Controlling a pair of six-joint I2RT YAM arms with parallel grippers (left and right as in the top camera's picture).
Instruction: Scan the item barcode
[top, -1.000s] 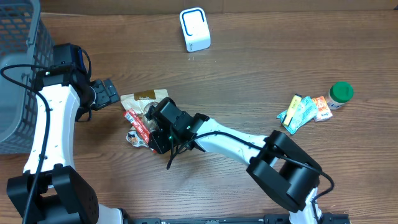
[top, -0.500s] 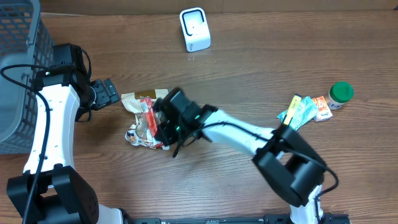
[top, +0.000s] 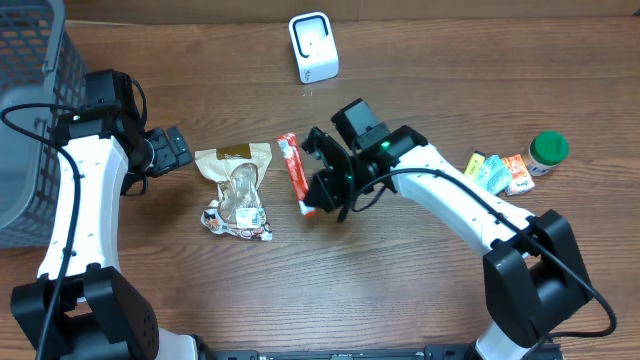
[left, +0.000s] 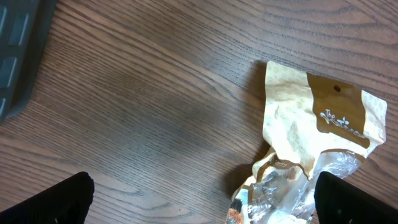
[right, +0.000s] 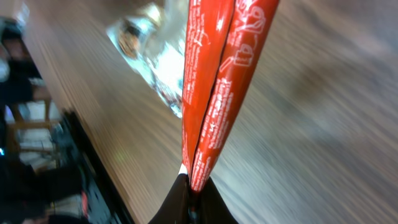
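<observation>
Red packet (top: 293, 168) is clamped by its end in your right gripper (top: 316, 198), the rest sticking out ahead, likely keeping the print uncovered. Crumpled snack bag sits beyond the fingers. Left gripper (top: 172, 148) is spread wide, empty.

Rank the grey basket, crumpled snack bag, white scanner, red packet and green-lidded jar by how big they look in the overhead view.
1. grey basket, though cut off by the frame.
2. crumpled snack bag.
3. white scanner and red packet: too close to rank; the packet is held up nearer the camera.
4. green-lidded jar.
</observation>
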